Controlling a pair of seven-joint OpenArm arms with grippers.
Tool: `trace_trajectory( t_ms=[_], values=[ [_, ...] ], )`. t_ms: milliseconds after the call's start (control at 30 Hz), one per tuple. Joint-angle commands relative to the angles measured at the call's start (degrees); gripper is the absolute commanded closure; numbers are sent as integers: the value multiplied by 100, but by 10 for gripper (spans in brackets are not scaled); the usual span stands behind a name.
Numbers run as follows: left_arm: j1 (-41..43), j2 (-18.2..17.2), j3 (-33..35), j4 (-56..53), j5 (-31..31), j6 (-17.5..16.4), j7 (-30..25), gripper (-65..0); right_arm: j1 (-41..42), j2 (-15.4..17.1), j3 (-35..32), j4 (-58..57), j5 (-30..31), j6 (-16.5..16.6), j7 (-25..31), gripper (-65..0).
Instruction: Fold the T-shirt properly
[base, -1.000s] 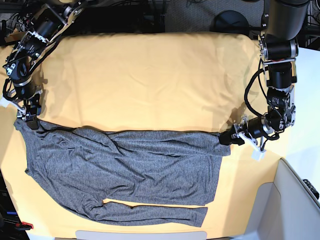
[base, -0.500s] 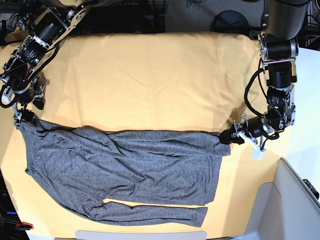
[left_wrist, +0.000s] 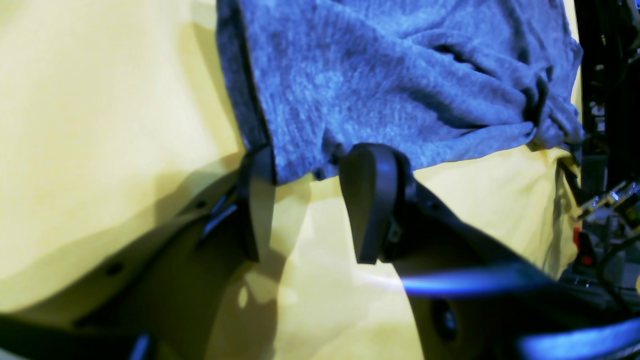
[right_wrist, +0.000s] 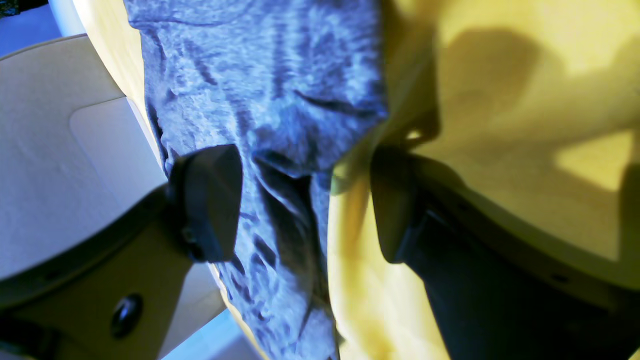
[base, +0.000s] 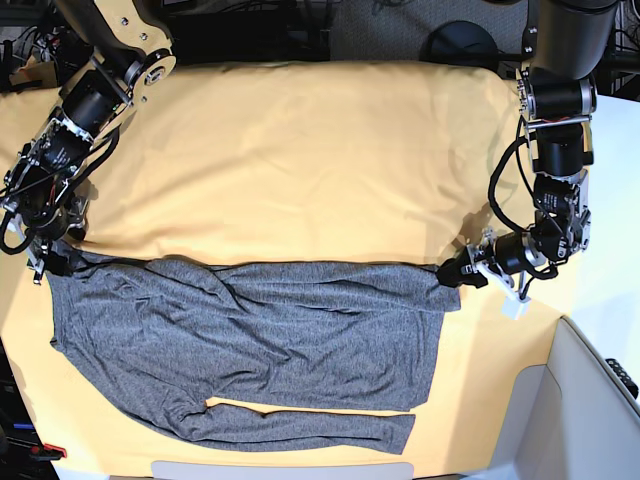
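The dark-grey T-shirt (base: 250, 330) lies flat across the near half of the yellow cloth (base: 300, 150), with one long sleeve along its near edge. My left gripper (base: 452, 277) sits low at the shirt's top right corner. In the left wrist view that gripper (left_wrist: 312, 200) is open, and the corner of the T-shirt (left_wrist: 400, 75) hangs between its fingertips. My right gripper (base: 45, 258) is at the shirt's top left corner. It is open (right_wrist: 302, 200), straddling a wrinkled fold of the T-shirt (right_wrist: 260, 75).
The far half of the yellow cloth holds nothing. A white surface (base: 590, 400) borders the table at the near right. Dark equipment and cables (base: 460, 40) stand behind the table's far edge. The white table edge (right_wrist: 50, 150) runs on the side of my left gripper.
My right arm has swung round and its gripper has come down towards the near side onto the shirt's top left corner. The left arm and the shirt's right side have not moved.
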Motion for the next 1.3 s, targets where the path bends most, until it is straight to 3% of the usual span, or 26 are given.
trace_trajectory(
  t_ms=[0, 267, 1267],
  values=[
    [-190, -72, -21, 99, -114, -46, -34, -243, 19, 12, -22, -125, -361, -152, 179, -408],
    [-190, -72, -21, 99, -114, -46, -17, -243, 212, 240, -57, -529, -924, -143, 592, -408],
    [-190, -81, -21, 99, -114, -46, -17, -243, 836, 539, -339, -529, -959, -143, 548, -406]
  ],
)
